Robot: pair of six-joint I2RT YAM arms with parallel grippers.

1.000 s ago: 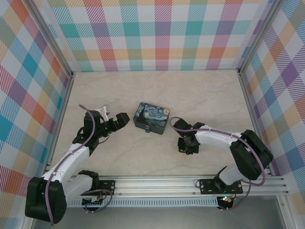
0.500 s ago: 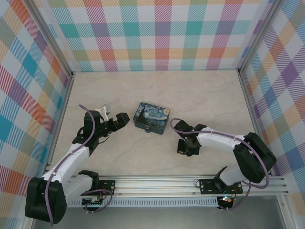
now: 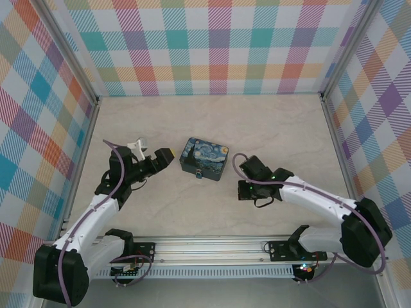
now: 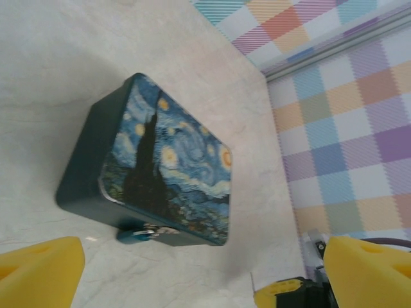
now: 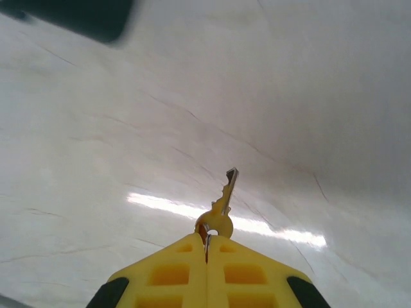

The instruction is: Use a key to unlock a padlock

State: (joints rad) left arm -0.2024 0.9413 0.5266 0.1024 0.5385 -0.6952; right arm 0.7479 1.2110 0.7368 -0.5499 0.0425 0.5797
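**Fig. — key (image 5: 225,196) gripped; padlock (image 4: 142,232) on box (image 3: 205,158)**

R. gripper (image 5: 207,240): yellow tips pressed together on the key's bow. The blade sticks out beyond them, above the table (image 5: 96,128). This gripper is right of the box, apart from it. L. gripper (image 3: 153,153): jaws spread wide w/ nothing between them, just left of the box. The padlock's blue body lies low against the box's near wall.
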